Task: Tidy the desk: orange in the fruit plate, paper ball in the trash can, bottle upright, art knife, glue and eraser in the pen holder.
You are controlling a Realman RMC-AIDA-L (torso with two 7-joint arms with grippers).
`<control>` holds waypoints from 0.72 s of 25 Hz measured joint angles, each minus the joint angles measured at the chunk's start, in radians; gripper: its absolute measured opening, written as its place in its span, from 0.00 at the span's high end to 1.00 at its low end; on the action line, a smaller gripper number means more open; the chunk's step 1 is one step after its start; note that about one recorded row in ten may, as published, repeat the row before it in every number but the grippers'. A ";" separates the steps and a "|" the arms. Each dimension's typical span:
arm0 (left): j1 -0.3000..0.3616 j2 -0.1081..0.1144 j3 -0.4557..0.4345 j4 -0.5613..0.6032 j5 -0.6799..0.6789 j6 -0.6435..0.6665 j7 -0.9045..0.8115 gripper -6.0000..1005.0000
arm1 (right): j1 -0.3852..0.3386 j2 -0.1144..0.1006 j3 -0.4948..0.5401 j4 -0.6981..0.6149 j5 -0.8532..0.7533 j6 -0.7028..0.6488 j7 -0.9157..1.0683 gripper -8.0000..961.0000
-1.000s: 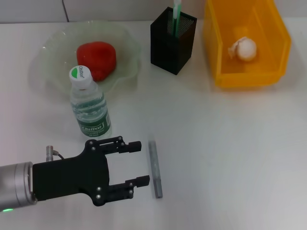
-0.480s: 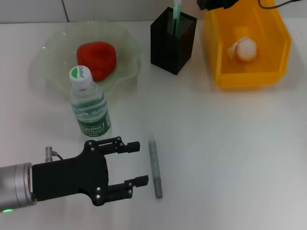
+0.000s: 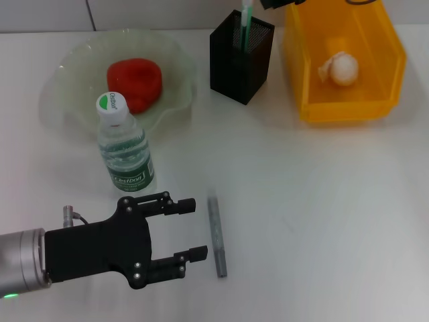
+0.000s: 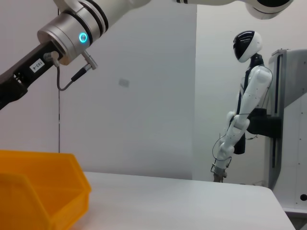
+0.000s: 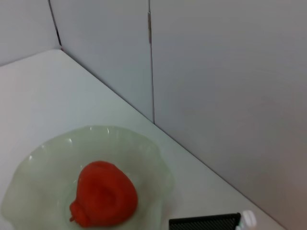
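Observation:
The orange [image 3: 134, 84] lies in the pale green fruit plate [image 3: 74, 60], also seen in the right wrist view as the orange [image 5: 103, 201]. The bottle [image 3: 124, 151] stands upright in front of the plate. The paper ball [image 3: 340, 68] rests in the yellow trash can [image 3: 348, 107]. A green-white glue stick [image 3: 247, 20] stands in the black pen holder [image 3: 241, 60]. The grey art knife [image 3: 216, 236] lies flat on the table, just right of my open left gripper [image 3: 196, 228]. My right gripper [image 3: 281, 3] shows only at the top edge, above the pen holder. The eraser is out of view.
The white table [image 3: 322, 215] runs to a wall behind the plate and pen holder. The left wrist view shows the right arm [image 4: 67, 33] high above the trash can [image 4: 38, 191], with a white robot figure [image 4: 244, 100] standing beyond the table.
The right arm has come into the head view at the top edge and moved down, with only a small sideways shift. The left gripper and the objects have not moved.

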 joint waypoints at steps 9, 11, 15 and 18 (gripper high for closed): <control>-0.005 -0.004 0.003 -0.004 -0.006 0.001 0.002 0.34 | 0.030 0.031 -0.062 0.107 -0.001 0.145 -0.008 0.54; -0.006 -0.004 0.007 -0.004 -0.007 0.001 0.003 0.34 | 0.046 0.035 -0.071 0.155 -0.002 0.187 -0.019 0.53; -0.006 -0.005 0.007 -0.004 -0.007 0.002 0.003 0.34 | 0.060 0.040 -0.082 0.211 -0.007 0.250 -0.028 0.53; -0.006 -0.005 0.007 -0.003 -0.006 0.001 0.004 0.34 | 0.065 0.044 -0.084 0.230 -0.009 0.273 -0.033 0.53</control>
